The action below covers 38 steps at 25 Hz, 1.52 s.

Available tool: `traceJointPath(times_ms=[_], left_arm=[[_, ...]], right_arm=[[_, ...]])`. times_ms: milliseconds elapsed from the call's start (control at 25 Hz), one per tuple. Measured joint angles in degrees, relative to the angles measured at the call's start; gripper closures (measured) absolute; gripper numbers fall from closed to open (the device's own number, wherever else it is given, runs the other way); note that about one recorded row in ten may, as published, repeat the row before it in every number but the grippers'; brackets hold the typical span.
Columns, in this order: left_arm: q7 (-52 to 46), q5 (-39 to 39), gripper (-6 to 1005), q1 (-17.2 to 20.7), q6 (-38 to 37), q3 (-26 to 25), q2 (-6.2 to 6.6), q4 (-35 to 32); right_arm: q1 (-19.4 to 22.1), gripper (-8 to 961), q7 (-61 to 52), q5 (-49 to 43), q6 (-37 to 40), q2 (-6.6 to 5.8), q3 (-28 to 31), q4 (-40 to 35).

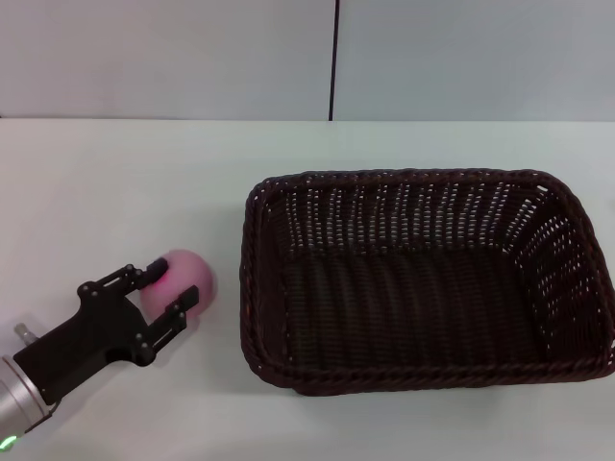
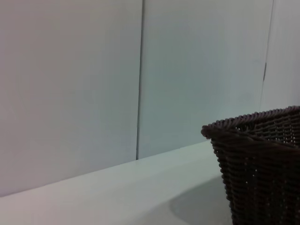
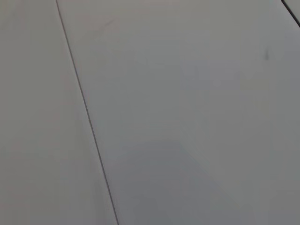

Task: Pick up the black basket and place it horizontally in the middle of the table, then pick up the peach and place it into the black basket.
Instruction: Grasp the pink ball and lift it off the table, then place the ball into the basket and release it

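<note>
The peach (image 1: 183, 279) sits between the two fingers of the left gripper (image 1: 171, 292), which close round its sides near the table's (image 1: 115, 182) front-left corner, left of the basket (image 1: 423, 279). The left arm reaches in low from that corner, angled toward the basket. One peach, one basket, one gripper in sight.

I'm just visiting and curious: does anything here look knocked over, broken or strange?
Nothing stands out. The black basket sits upright and empty on the white table, undamaged. The left hand has its fingers around the peach beside the basket.
</note>
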State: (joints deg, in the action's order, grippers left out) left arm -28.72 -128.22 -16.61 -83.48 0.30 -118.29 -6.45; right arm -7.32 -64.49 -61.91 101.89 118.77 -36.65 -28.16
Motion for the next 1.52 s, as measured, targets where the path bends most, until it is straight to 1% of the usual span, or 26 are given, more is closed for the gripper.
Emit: traceJointPath(times_ms=[160,360,560,720,1000,1160,1240,1280,1360,1400,1520], left_arm=[[3.3,0.0,449,0.0,0.2,-0.7,-0.17,0.7],[3.6,0.0,693,0.3,-0.2,-4.6,-0.08,1.9],[3.0,0.1,773,0.3,-4.3,-7.7,0.24,1.6],[0.7,0.1,793,-0.6,-9.0,-9.8,0.36,0.8],[-3.5,-0.4,837,-5.3,-17.5,-9.6,0.17,0.8],[-5.6,-0.5,874,-8.9,-21.1,-8.2,0.02,3.0],[-5.1,-0.5,892,-10.5,-21.0,-6.4,-0.13,4.8],[-4.2,-0.5,901,-11.7,-20.0,-4.2,-0.24,6.3],[-2.7,-0.5,917,-13.3,-18.1,-1.6,-0.32,8.7],[-1.5,-0.5,924,-14.4,-16.1,0.0,-0.34,10.9],[0.9,-0.8,944,-16.3,-11.3,1.6,-0.37,15.1]], right_arm=[[-0.2,282,0.0,0.0,-0.2,-0.05,0.0,0.1],[-0.5,282,0.0,0.0,-0.5,-0.08,0.1,1.0],[-0.7,282,0.1,0.0,-0.7,-0.11,0.2,1.4],[-0.8,282,0.1,0.0,-0.7,-0.12,0.2,1.4],[-1.4,282,0.6,-0.1,-0.8,-0.08,1.7,1.9],[-1.7,282,0.8,-0.1,-0.6,-0.05,3.1,2.9],[-1.7,282,0.8,-0.1,-0.5,-0.01,3.6,3.1],[-1.6,282,0.8,-0.1,-0.4,0.02,3.8,3.3],[-1.4,282,0.9,-0.1,-0.3,0.05,4.3,3.8],[-1.3,282,0.9,-0.1,-0.2,0.05,4.7,3.9],[-1.1,282,0.9,-0.2,-0.1,0.05,5.7,4.3]])
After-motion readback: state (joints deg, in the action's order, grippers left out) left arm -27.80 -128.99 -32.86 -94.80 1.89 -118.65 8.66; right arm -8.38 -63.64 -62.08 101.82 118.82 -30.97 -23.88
